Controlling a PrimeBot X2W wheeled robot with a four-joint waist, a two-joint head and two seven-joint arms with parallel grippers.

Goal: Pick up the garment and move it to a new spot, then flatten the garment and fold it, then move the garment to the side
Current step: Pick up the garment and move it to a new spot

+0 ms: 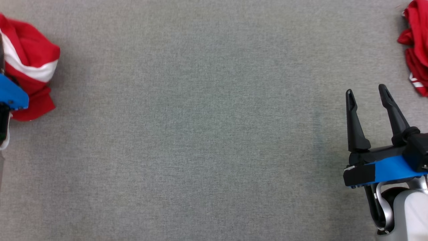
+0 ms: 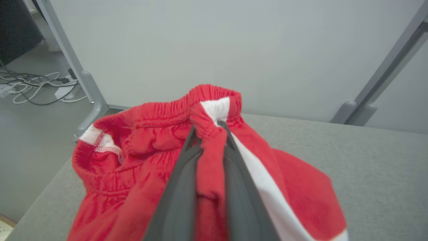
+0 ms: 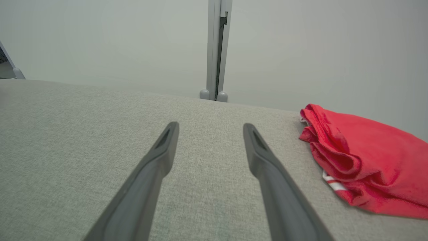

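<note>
The left gripper [image 2: 210, 133] is pinching a bunched fold of the red-and-white garment [image 2: 143, 160] between its two dark fingers [image 2: 180, 197], right by the elastic waistband [image 2: 167, 115]. The jaws are standing nearly together, with cloth filling the narrow gap. The garment is lying crumpled at the far left of the grey table [image 1: 207, 134], close to its corner (floor [image 2: 30, 157] and cables [image 2: 36, 87] are showing just beyond it in the left wrist view). The right gripper [image 1: 366, 89] is hovering at the lower right of the head view, jaws wide apart and holding nothing. A second red garment [image 3: 367, 160] is sitting at the far right, well apart from the first. Judging by this, the first step is in hand — the pick-up. The next move is calling for a lift that clears the trailing fabric off the table, then a carry toward the open middle — there seems room enough there for flattening.
</note>
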